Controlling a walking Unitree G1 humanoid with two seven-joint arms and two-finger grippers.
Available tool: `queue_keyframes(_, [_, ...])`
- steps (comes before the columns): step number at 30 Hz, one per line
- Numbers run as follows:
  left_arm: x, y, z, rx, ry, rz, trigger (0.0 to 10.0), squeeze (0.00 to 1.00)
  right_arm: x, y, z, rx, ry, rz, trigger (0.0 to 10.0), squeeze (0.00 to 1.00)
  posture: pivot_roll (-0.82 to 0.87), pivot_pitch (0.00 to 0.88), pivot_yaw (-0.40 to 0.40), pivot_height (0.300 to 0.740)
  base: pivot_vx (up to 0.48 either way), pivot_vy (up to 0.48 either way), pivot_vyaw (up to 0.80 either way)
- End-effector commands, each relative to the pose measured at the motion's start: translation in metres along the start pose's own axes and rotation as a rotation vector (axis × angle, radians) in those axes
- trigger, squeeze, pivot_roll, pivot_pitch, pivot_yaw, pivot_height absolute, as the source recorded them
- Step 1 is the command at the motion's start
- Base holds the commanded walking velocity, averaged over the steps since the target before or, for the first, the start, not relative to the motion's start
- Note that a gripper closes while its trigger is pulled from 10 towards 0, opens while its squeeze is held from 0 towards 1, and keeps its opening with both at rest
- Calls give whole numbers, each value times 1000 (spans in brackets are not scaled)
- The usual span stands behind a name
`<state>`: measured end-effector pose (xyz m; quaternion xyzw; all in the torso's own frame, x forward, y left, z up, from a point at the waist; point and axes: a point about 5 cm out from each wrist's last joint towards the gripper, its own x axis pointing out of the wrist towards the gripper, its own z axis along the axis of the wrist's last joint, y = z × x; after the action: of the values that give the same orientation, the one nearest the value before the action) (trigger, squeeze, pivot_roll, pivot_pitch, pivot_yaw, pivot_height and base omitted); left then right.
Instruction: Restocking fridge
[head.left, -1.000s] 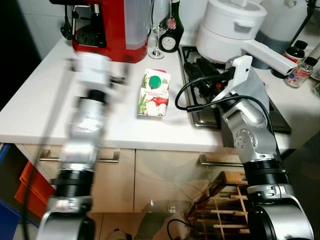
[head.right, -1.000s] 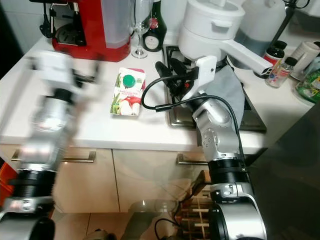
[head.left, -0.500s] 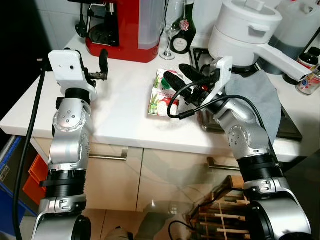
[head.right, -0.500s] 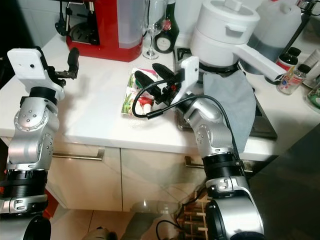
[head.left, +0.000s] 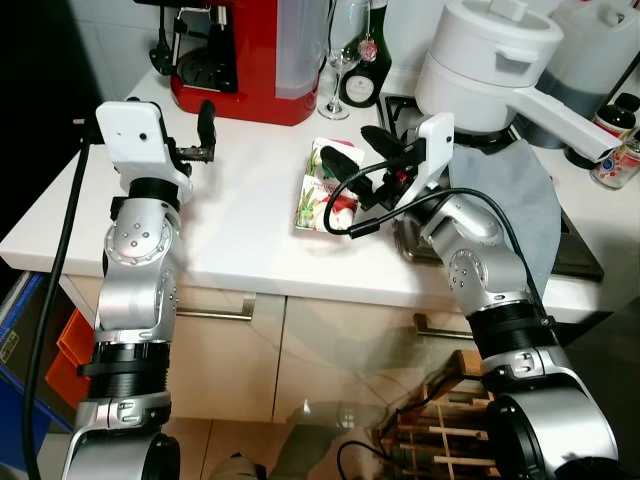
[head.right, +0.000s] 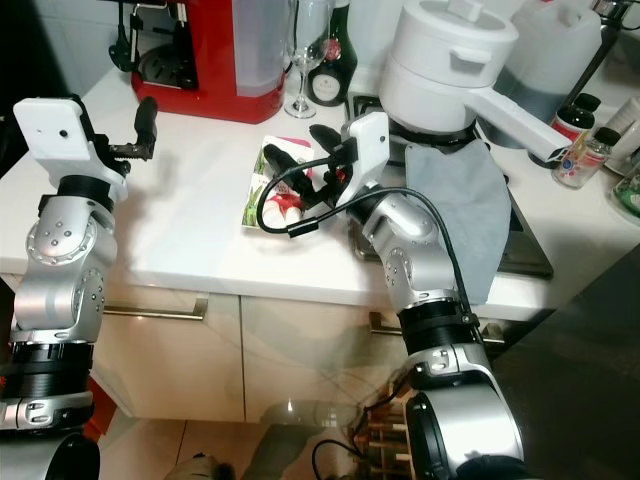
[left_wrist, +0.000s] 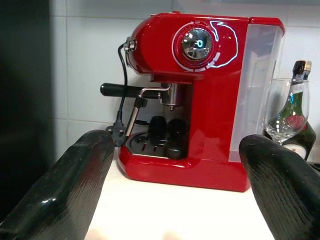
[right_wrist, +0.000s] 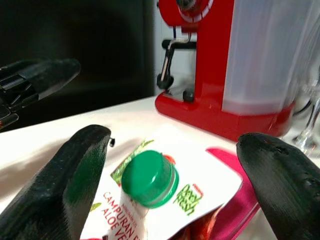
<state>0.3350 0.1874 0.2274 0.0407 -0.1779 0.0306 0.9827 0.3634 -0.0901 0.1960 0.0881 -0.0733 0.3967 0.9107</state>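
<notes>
White worktop (head.left: 250, 230) in front of me, red coffee machine (head.left: 250, 50) at the back, white pot (head.left: 485, 55) on the hob to my right with a grey cloth (head.left: 510, 190) draped below it. Standing upright in the middle of the worktop is the juice carton (right_wrist: 165, 200), the thing I take to be bound for the fridge; it stands with its green cap (right_wrist: 150, 178) facing up.

My right gripper (head.left: 362, 160) is over that carton, fingers spread wide, one on each side of the cap end, nothing pinched yet. My left gripper (head.left: 205, 130) hangs above the left of the worktop, also spread and holding nothing, pointed at the coffee machine.

To do this grab well, I think I should come down so the fingers straddle the carton's two long sides rather than the cap, and close on the firm body. A carton is soft-walled, so a gentle squeeze is best. The wine glass (head.left: 342, 55) stands just behind, so I should lift straight up.
</notes>
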Motion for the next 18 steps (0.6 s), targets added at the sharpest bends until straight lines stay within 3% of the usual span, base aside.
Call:
queue_keyframes(1, [2,-8,2,-7,4,-26,10000,0,8,-3,4,38,2,2,10000,0,112,0,-86,740,0,0,0])
queue_keyframes(6, [2,-8,2,-10,2,-27,10000,0,13,-6,-4,115,49,-11,10000,0,117,0,-89,740,0,0,0])
queue_keyframes(11, [0,-10,1,-16,9,-29,10000,0,22,-11,-11,320,97,-68,10000,0,120,0,-93,740,0,0,0])
queue_keyframes(15, [1,-10,1,-17,8,-29,10000,0,24,-12,-12,358,100,-77,9647,0,122,0,-95,740,0,0,0])
queue_keyframes(16, [2,-10,1,-17,7,-28,10000,0,25,-12,-12,367,96,-85,0,0,123,0,-96,740,0,0,0])
queue_keyframes(18, [2,-10,2,-16,6,-28,10000,0,26,-12,-11,386,82,-85,0,0,123,0,-96,740,0,0,0])
